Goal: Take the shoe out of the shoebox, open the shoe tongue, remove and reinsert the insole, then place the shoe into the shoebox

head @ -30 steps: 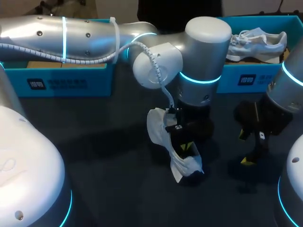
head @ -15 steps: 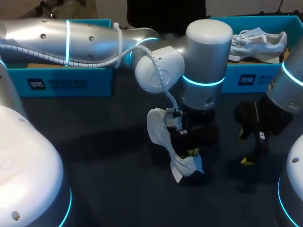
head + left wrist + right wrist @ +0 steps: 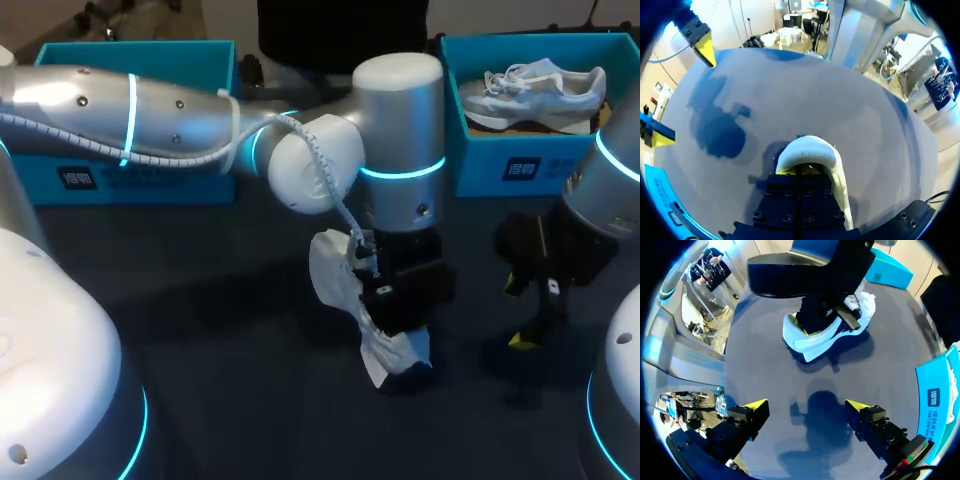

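White shoe (image 3: 335,280) sits on the table (image 3: 200,330), lower middle of your head view, with your left gripper (image 3: 799,171) sunk into its opening, probably after the insole, grip impossible to tell, while your right gripper (image 3: 806,405) hangs wide open at right.

White shoe (image 3: 328,272) stands seemingly upright, apart from teal shoebox (image 3: 500,168).

- shoe (image 3: 330,275): middle hidden under the left gripper (image 3: 398,325) in head view (only two white ends show).
- Left wrist view: one rounded end clears the gripper's black body.
- shoebox (image 3: 500,170) beyond the shoe: corner covered by right arm (image 3: 600,200).
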{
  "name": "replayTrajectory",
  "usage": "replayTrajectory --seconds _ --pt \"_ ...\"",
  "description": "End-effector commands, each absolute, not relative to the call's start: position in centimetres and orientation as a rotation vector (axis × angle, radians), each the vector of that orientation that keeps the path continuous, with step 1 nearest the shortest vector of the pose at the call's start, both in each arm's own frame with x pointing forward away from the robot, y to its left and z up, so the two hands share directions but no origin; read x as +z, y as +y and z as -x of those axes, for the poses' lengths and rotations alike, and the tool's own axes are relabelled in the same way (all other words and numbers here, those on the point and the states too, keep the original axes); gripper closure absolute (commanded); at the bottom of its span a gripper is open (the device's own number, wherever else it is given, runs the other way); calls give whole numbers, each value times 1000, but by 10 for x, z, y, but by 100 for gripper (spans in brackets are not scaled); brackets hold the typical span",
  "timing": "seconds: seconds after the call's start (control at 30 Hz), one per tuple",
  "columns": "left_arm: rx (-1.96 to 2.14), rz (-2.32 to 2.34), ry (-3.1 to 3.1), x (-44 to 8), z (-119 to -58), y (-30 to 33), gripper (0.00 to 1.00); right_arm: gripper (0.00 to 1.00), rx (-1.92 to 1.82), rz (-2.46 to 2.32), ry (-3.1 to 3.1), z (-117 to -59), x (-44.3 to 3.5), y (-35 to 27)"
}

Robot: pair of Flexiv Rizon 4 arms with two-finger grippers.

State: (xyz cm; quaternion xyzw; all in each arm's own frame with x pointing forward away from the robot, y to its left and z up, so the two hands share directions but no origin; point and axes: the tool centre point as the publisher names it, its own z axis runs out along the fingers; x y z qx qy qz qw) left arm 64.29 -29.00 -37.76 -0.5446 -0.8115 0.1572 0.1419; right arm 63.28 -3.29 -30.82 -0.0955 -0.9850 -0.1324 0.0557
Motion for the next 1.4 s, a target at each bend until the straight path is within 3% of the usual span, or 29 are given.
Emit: replayTrajectory --seconds 0.03,0.5,1.4 --pt "486 1558 -2288 -403 -637 -289 100 0 -400 290 -2990 -633 -310 -32" --pt "186 1574 -2081 -431 -629 -256 100 0 -400 290 -2990 -633 -310 -32" --pt "-188 1586 -2366 -437 -702 -210 100 0 -400 290 -2990 -633 -310 -32"
